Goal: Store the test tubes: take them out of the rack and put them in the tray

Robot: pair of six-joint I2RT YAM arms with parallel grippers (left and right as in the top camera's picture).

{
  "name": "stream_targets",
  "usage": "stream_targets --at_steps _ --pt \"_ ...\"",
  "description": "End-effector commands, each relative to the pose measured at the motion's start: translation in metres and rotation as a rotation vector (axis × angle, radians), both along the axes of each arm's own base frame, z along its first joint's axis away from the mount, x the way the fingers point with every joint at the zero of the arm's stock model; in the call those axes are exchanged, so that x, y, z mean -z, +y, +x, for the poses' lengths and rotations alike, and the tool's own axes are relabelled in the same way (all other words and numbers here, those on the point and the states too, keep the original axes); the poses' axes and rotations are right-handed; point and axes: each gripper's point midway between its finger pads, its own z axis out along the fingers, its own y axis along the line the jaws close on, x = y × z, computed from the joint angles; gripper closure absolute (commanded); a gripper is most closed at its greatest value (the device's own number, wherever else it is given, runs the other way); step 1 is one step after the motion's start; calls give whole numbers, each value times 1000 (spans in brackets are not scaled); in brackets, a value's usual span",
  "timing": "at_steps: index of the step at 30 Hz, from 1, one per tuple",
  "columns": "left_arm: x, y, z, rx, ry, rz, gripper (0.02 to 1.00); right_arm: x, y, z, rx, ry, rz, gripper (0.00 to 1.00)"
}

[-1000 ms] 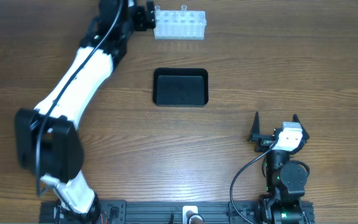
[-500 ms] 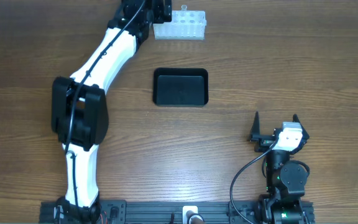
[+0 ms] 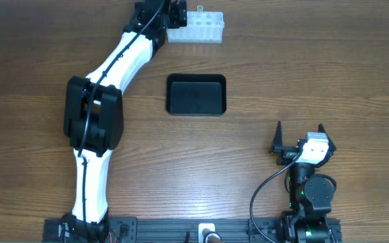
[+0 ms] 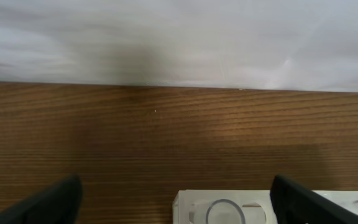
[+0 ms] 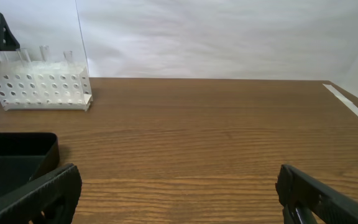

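Note:
The white test tube rack (image 3: 198,30) stands at the table's far edge, with clear tubes (image 5: 43,53) sticking up from it. The black tray (image 3: 196,94) lies in front of it, nothing visible inside. My left gripper (image 3: 175,13) hangs open over the rack's left end. In the left wrist view its fingers (image 4: 47,204) straddle the rack top (image 4: 253,208), where one tube mouth (image 4: 225,211) shows. My right gripper (image 3: 298,138) stands open near its base, far from the rack (image 5: 40,88), with nothing between its fingers (image 5: 37,198).
A white wall (image 5: 216,37) rises just behind the rack. Bare wooden tabletop (image 3: 302,74) spreads to the right of the tray and the rack. The left arm's white links (image 3: 123,57) cross the table's left half.
The left arm has swung right and straightened. Its gripper has shifted from beside the rack's left end to over it. The right arm has not moved.

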Motion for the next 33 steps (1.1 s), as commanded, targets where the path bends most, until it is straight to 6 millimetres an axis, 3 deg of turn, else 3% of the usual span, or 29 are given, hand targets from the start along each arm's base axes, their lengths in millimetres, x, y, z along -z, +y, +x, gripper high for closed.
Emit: stream_targets --at_steps 1,6,13,23,33 --pt "-2 3 6 -21 -14 -8 119 2 2 0 -11 3 -4 9" --pt "-2 2 6 -20 -14 -9 165 2 2 0 -11 3 -4 9" --pt "-1 -4 4 -4 -13 -7 301 2 2 0 -11 3 -4 7" --pt "0 -11 2 9 -8 -8 351 2 2 0 -11 3 -4 7" --pt "1 -14 0 14 -4 -7 494 2 2 0 -11 3 -4 7"
